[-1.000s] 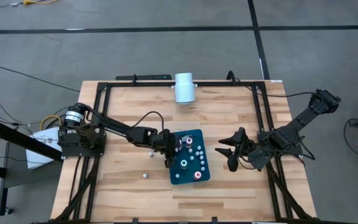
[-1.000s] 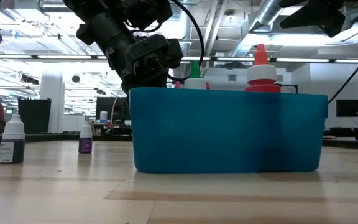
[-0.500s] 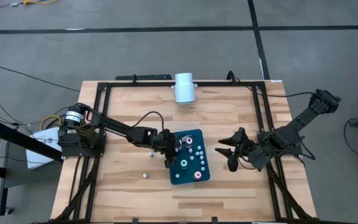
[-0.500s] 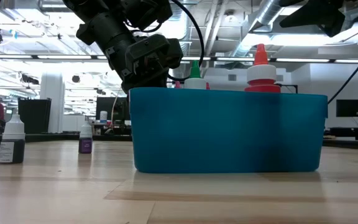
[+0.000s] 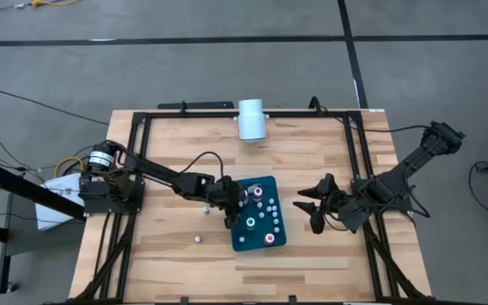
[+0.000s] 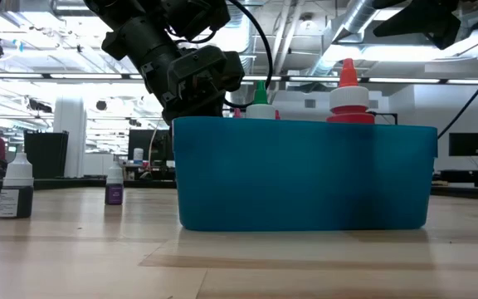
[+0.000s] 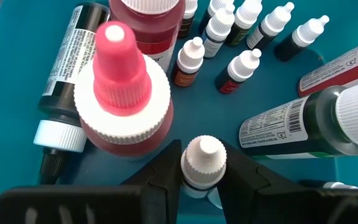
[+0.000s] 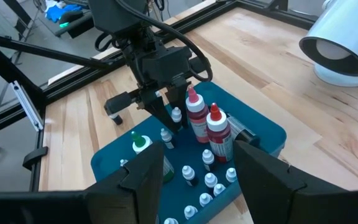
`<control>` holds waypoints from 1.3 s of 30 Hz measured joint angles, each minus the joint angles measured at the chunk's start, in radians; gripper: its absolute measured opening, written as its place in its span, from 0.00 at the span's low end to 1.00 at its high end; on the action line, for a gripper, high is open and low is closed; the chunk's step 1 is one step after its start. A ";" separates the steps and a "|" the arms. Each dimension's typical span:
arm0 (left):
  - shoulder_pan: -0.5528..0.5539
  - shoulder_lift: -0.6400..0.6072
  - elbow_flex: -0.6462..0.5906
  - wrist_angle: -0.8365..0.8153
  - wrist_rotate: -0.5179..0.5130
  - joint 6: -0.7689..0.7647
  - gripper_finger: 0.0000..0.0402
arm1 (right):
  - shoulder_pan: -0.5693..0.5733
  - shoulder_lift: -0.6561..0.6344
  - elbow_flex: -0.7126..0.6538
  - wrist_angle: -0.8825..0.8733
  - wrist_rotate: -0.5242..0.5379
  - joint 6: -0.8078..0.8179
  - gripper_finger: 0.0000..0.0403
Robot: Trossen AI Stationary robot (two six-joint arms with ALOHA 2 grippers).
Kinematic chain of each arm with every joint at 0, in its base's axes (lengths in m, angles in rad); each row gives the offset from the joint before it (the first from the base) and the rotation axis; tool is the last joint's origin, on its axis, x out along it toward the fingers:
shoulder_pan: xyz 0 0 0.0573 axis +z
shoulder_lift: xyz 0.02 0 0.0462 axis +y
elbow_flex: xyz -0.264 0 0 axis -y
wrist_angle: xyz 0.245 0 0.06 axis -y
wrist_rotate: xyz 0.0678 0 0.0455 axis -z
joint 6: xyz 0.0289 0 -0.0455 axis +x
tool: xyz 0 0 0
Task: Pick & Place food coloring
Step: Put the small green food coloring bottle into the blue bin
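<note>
While bottle labels stay unreadable (print blurred), left fingers [image 7: 166, 180] clamp white-capped dropper bottle [image 7: 202, 165]; right fingers [image 8: 148, 177] parted, empty.

We see the teal tray [image 5: 259, 239] crowded with food coloring bottles [image 7: 124, 93]; bare surface [image 5: 176, 148] lies open around it.

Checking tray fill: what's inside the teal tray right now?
Teal tray holds red-topped bottles, a green-topped one, small white-capped droppers. Left gripper grips one small bottle. The tray floor beneath them is partly hidden.
</note>
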 joint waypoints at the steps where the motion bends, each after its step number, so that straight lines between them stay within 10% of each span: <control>1: 0.000 0.000 0.000 0.000 0.000 0.000 0.20 | 0.000 0.000 0.000 0.000 0.000 0.000 0.45; 39: 0.000 0.000 0.000 0.003 0.046 -0.048 0.31 | 0.000 0.000 0.000 0.000 -0.002 -0.001 0.45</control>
